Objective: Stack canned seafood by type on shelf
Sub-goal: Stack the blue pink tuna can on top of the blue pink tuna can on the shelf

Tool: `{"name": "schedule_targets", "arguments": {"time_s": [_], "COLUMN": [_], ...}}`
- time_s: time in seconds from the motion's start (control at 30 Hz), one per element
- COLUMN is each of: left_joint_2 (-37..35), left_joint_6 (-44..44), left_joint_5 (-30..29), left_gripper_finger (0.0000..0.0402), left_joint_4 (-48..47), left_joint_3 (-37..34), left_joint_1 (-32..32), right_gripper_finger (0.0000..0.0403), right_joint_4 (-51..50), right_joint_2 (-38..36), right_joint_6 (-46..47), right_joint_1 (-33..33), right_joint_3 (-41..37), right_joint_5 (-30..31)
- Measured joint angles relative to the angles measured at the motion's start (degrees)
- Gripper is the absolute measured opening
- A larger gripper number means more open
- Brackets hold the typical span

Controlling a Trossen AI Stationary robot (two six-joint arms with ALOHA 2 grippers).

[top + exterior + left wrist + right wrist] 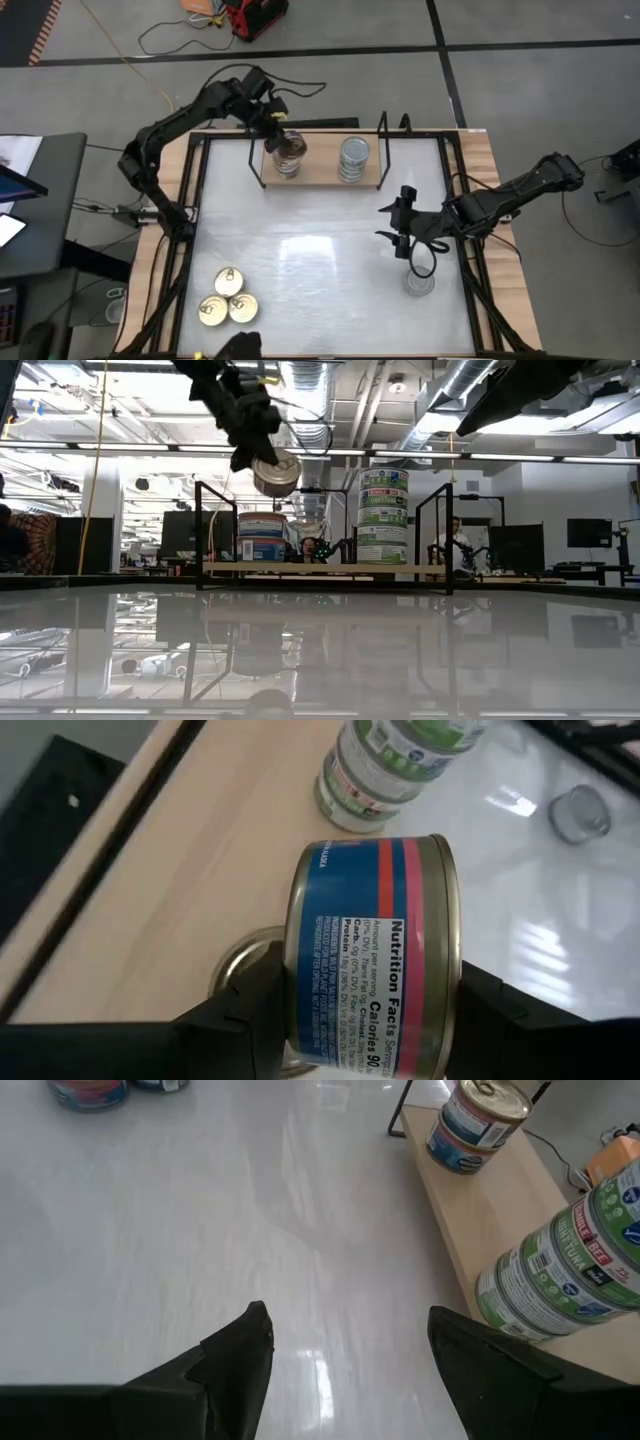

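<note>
Three gold-lidded tins [228, 298] are sitting bunched together, touching, at the near left of the white table [320, 260]. Farther back, the left gripper [285, 143] is hovering over the left part of the shelf [315, 177], its fingers clamped on a blue-and-red tin [375, 955] that it is holding tilted on edge in the air. Directly under it a short stack of blue-and-red tins [262, 536] is standing on the wooden board. To the right on the same board, a taller stack of green-labelled tins [383, 517] is standing upright, well apart from the short stack. Farther right, the right gripper [398, 237] is hanging above the right side of the table, near of the shelf, with its fingers spread apart and holding nothing. Just near of it, a single clear cup [419, 285] is standing on the tabletop.
</note>
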Motion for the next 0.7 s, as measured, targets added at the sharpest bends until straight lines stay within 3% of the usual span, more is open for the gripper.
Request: {"name": "schedule_targets", "arguments": {"time_s": [0.23,0.7], "left_joint_2": [0.1,-0.04], "left_joint_6": [-1.76,-4.3], "left_joint_5": [1.9,3.64], "left_gripper_finger": [0.018,0.0181], "left_joint_4": [1.25,3.62], "left_joint_3": [-5.61,-8.85], "left_joint_1": [2.46,2.42], "right_gripper_finger": [0.0292,0.0292], "right_joint_4": [0.56,1.61], "right_joint_2": [-0.02,-0.02], "right_joint_6": [-0.16,-0.76], "right_joint_1": [0.0,0.0], "right_joint_3": [0.0,0.02], "right_joint_5": [-0.01,-0.04]}}
